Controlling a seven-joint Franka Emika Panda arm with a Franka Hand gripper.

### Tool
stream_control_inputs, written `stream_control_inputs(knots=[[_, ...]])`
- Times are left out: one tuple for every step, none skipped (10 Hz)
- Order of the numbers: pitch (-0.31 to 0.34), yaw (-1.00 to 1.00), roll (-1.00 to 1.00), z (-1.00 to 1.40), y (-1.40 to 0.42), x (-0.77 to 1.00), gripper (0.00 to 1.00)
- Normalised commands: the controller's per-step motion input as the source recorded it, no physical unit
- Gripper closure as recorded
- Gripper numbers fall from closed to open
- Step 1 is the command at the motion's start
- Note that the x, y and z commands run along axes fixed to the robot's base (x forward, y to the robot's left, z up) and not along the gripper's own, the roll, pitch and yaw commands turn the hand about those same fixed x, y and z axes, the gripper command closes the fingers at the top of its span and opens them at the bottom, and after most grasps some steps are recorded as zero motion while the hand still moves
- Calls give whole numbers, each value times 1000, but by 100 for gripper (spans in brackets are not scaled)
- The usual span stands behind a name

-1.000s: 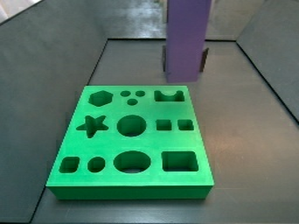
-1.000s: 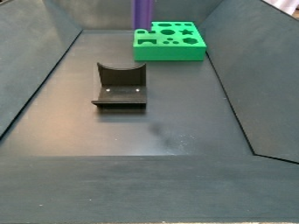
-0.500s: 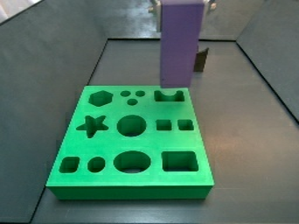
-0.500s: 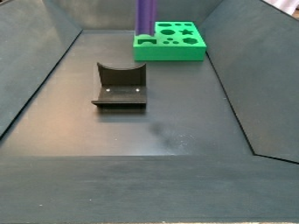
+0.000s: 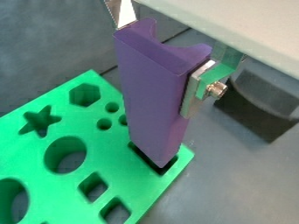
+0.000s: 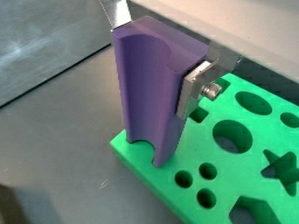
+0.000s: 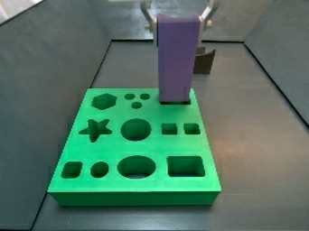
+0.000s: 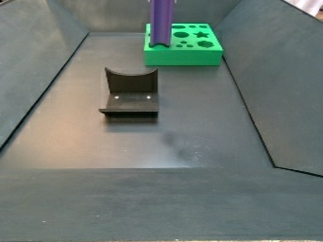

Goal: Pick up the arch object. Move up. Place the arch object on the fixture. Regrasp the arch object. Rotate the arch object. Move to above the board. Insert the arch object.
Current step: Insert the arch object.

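Gripper fingers are closed on the top of the arch object, one silver plate pressed flat against its side, holding the purple block upright over the board. Taking the board as the landmark and working outward: in both wrist views the block's lower end meets the arch-shaped cut-out at the board's edge, and looks to have just begun entering; how deep it sits cannot be told. In a side view the arch object stands straight above the board, beside the small round holes. Well apart from the board, out on the dark floor, stands the fixture, empty.

To insert well, I would keep the block vertical, keep its notched end lined up with the cut-out's outline, and lower slowly without side pressure, letting go only once it seats. A slight tilt could jam it against the rim.
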Motion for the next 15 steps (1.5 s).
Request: stream_control_inputs(knots=[[-94,63,31,-306,-214,0,100],[-94,80,44,-231,-131,0,100],[-67,83,40,-186,-60,0,100],[-47,63,0,-189,0,0,100],[-11,120,0,-137,11,46,100],[0,40,0,-97,0,220,100],[0,0,0,-97,0,186,100],[0,0,14,-57,0,166,100],[0,0,40,-17,0,200,100],[41,0,44,-26,0,163,100],[61,0,106,-6,123,0,100],[56,0,184,-51,157,-151,100],[43,0,121,-37,140,-66,100],[0,0,14,-14,0,0,100],[-7,0,0,-74,0,0,100]])
